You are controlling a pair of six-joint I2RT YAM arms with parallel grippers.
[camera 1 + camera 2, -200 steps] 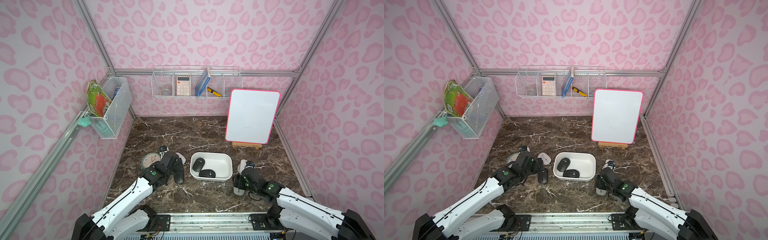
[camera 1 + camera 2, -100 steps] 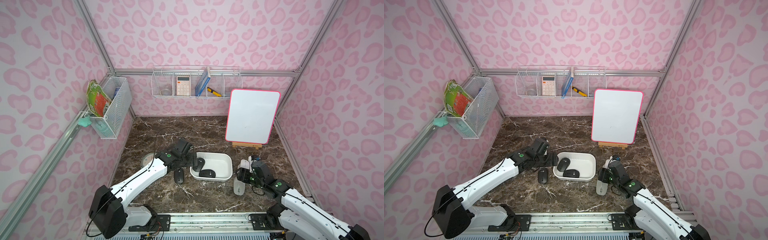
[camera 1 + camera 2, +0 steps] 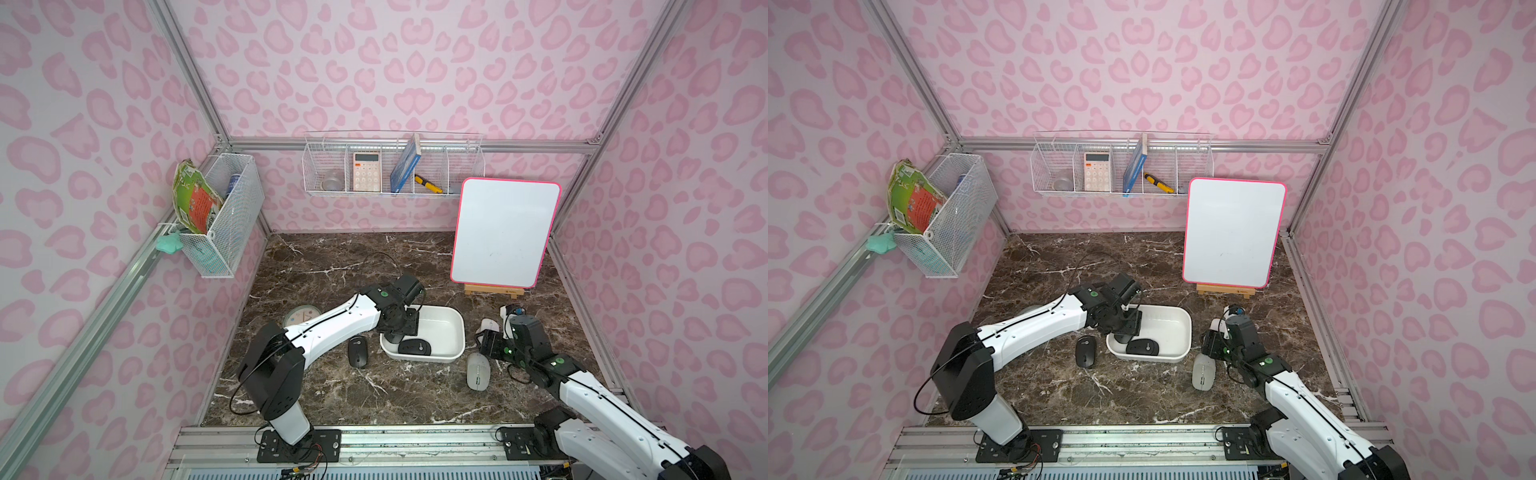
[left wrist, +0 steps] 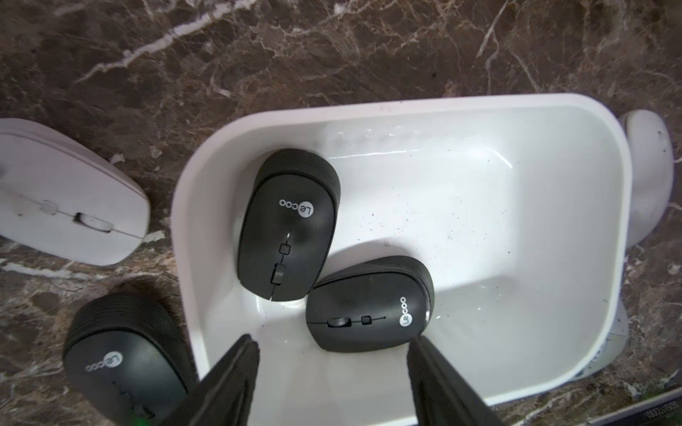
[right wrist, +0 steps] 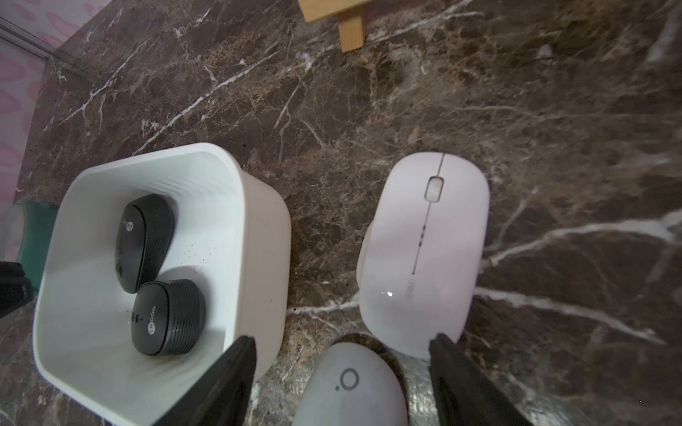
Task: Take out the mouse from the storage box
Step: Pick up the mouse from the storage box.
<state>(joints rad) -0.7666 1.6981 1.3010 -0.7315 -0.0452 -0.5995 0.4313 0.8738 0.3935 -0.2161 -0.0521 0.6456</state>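
Inside the white storage box, a black ribbed mouse touches a second black mouse. Left end effector hangs above them, parted, empty; right end effector also parted, empty.

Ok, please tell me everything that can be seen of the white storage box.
The storage box is a shallow white rectangular tub of glossy plastic, with rounded corners and a rolled rim. It sits flat on the marble table, open side up. Small dark specks dot its floor. A black mouse and a second black mouse lie close together at one end; the rest is bare. The left gripper hangs above that end, open.
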